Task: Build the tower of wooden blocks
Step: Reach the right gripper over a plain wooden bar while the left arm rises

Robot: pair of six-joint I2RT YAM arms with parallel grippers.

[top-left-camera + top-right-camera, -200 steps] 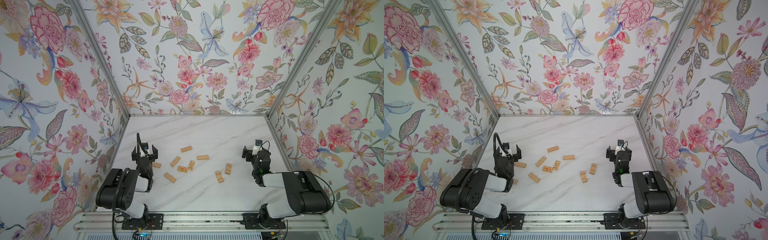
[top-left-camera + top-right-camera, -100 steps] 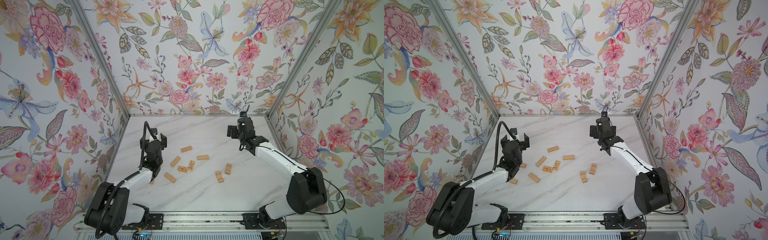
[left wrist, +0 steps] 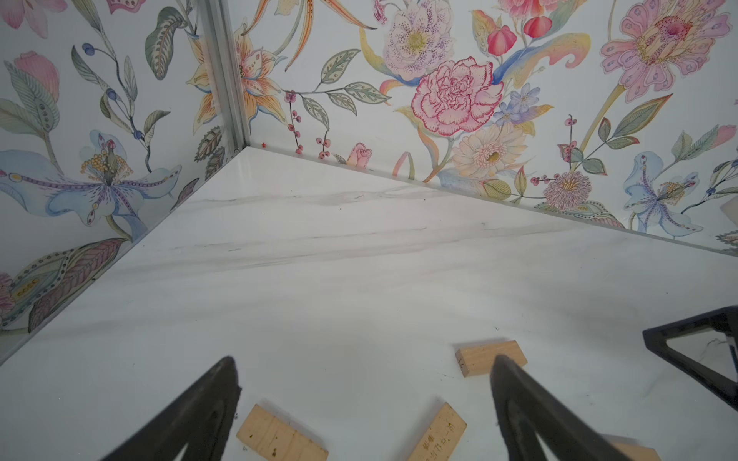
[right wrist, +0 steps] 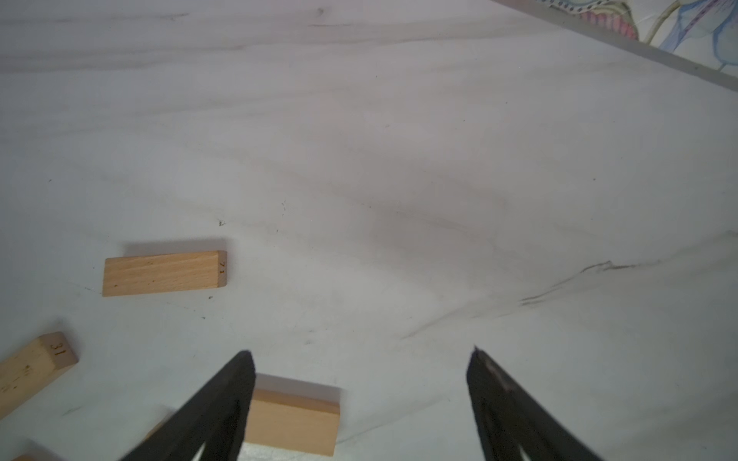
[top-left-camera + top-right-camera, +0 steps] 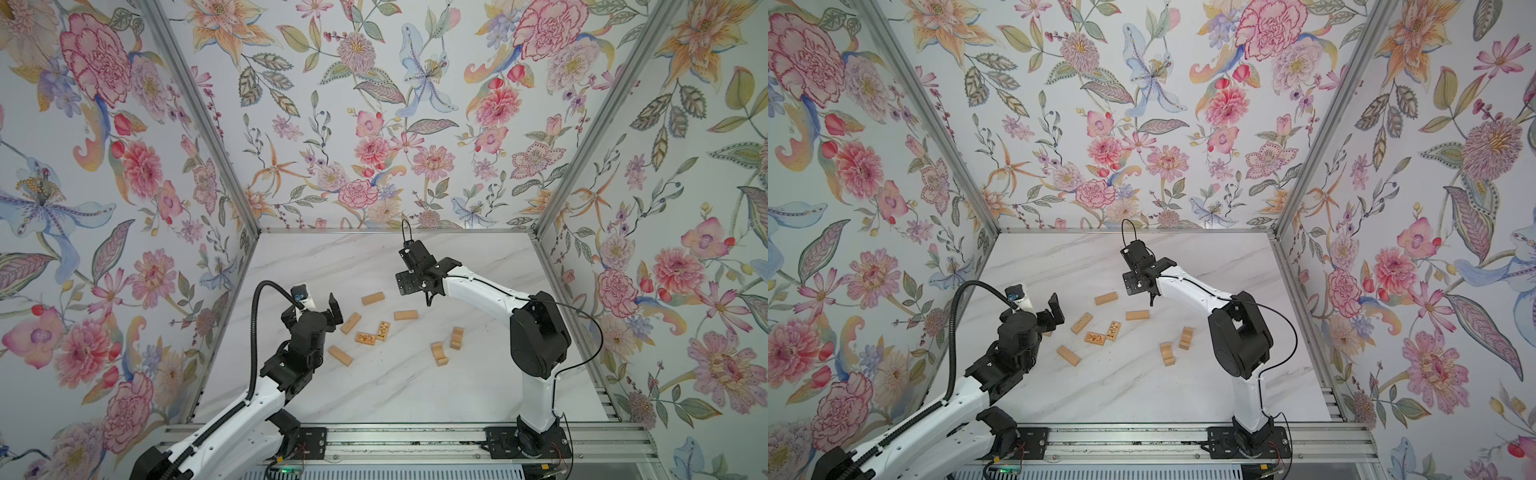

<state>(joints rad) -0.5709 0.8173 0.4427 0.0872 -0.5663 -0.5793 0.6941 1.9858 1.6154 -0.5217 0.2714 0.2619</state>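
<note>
A white marble-patterned table [image 5: 386, 399], closed in by floral walls [image 5: 374, 124] on three sides, is seen from above with two robot arms mounted at its near edge. The wood blocks [image 5: 350, 323] are scattered across the middle of the table, and each is lying flat on the surface, apart from or only just beside its neighbours. No tower is formed by them. A plain far bar [image 5: 372, 298] is placed farthest back, and another plain bar [image 5: 405, 315] lies right of it and nearer. Two engraved blocks [image 5: 366, 337] are set corner to corner in the centre. A near bar [image 5: 340, 355] lies left of centre. Two notched blocks [image 5: 456, 337] are found close together on the right.

The left gripper [image 3: 365, 359] is raised above the left edge of the scatter. Its jaws are spread wide and nothing is grasped. The right gripper [image 4: 359, 353] is held over the far middle of the table, to the right of the far bar. Its jaws are also parted around bare table, and nothing is gripped, though one bar [image 4: 293, 419] is seen lying beside one of its fingers [image 4: 223, 399].
</note>
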